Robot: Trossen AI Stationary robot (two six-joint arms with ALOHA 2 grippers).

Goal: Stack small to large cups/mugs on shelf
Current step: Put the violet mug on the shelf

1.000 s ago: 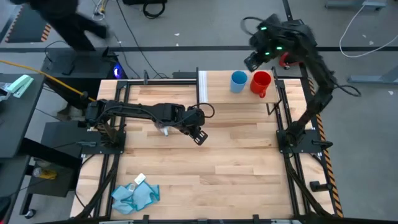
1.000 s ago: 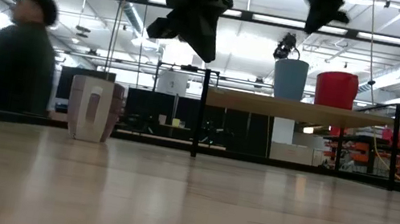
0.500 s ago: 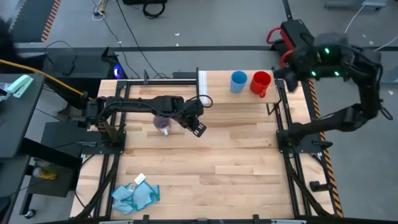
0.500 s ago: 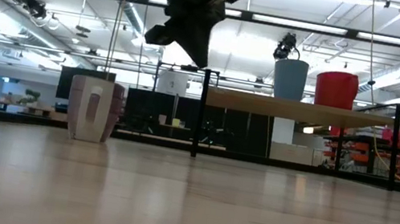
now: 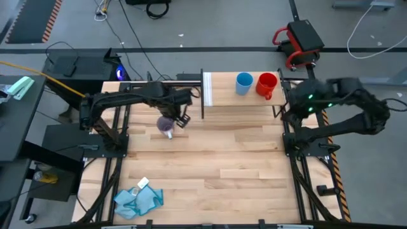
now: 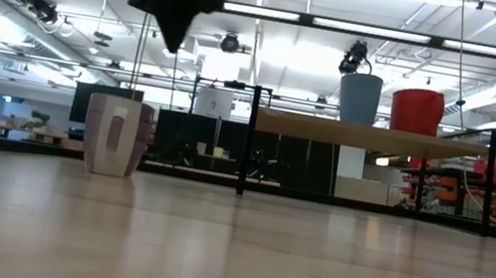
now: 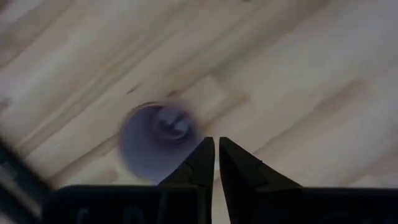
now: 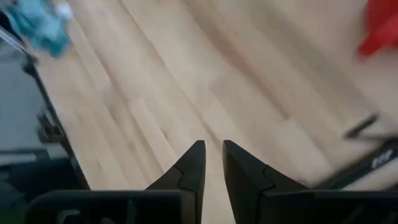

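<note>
**Inspector:** Where does the remaining mug stand?

**Assistant:** The purple mug (image 5: pixel 166 124) sits upright on the table (image 5: pixel 241 165), near the left posts and well apart from the shelf (image 5: pixel 245 98). The blue cup (image 5: pixel 244 83) and red mug (image 5: pixel 267 84) are on the shelf, just beside each other.

**Inspector:** Handling?

**Assistant:** My judgement — light, rigid, translucent plastic or glass, so smooth-walled and liable to slip. The low view shows its handle (image 6: pixel 113 135) facing the camera. Best hold looks to be one finger inside the rim and one outside, on the side away from the handle.

**Inspector:** The hands?

**Assistant:** The left hand (image 7: pixel 216 149) hangs above the mug, just off its rim, fingers pressed nearly together with only a slit between them. They would need to spread before any hold. The right hand (image 8: pixel 211 155) is over the table's right side above the frame, fingers close with a narrow gap, holding nothing.

**Inspector:** Obstructions?

**Assistant:** A dark post (image 6: pixel 248 139) stands at the shelf's near end, between the mug and the cups — a carry must clear it and the shelf edge. The blue cloth (image 5: pixel 138 197) lies at the table's near corner, well out of the way. Space on the shelf left of the blue cup looks free.
</note>
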